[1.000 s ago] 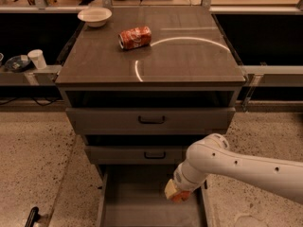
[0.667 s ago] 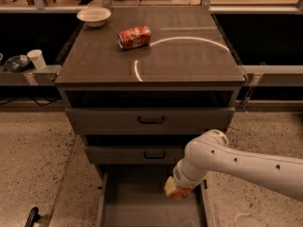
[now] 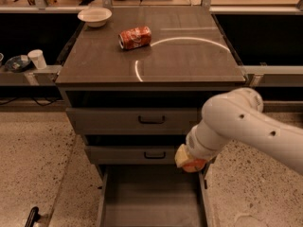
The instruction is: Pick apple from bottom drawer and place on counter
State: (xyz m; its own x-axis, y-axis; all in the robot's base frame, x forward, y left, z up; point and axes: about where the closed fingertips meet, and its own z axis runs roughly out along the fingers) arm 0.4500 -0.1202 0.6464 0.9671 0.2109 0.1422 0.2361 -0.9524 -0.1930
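Lifted since a second ago, the apple (image 3: 193,165) now hangs clear of the floor of the bottom drawer (image 3: 151,200). It is pinched in the jaws of the gripper (image 3: 187,159) at the end of the white arm (image 3: 236,122). The open drawer lies directly beneath the jaws. Just behind the jaws is the right end of the middle drawer (image 3: 137,154). Well above and beyond the jaws is the counter (image 3: 189,60). This surface carries a crushed red soda can (image 3: 135,37) up and left of the jaws, and a white bowl (image 3: 94,16) farther left at the back corner.
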